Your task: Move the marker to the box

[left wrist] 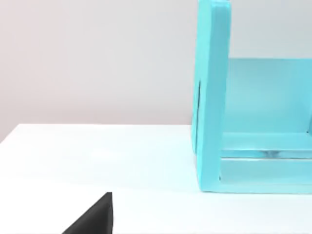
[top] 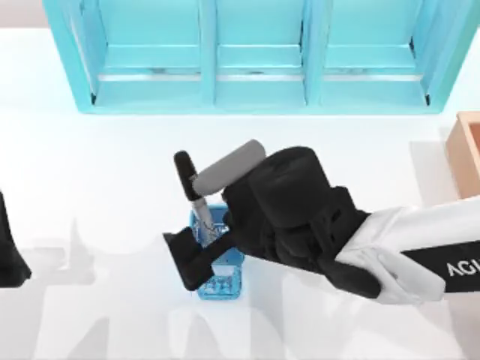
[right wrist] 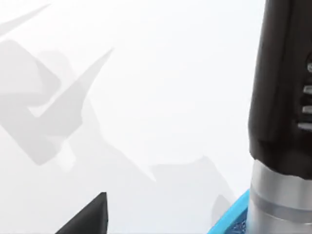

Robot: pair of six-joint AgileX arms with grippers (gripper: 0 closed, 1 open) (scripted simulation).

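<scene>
The marker (top: 193,191) stands tilted in a small blue mesh cup (top: 219,264) near the table's middle, its black cap (top: 184,166) uppermost and its grey barrel going down into the cup. My right gripper (top: 196,256) reaches in from the right, low beside the cup, open. In the right wrist view the marker (right wrist: 282,122) rises close by from the cup's blue rim (right wrist: 229,217), with one dark fingertip (right wrist: 90,219) apart from it. The box (top: 468,150), tan with a peach inside, sits at the table's right edge. My left arm (top: 10,251) is parked at the left edge.
A large cyan shelf unit (top: 255,60) spans the back of the table; its side wall (left wrist: 212,97) appears in the left wrist view, along with one dark fingertip (left wrist: 95,219). Open white tabletop lies between the cup and the box.
</scene>
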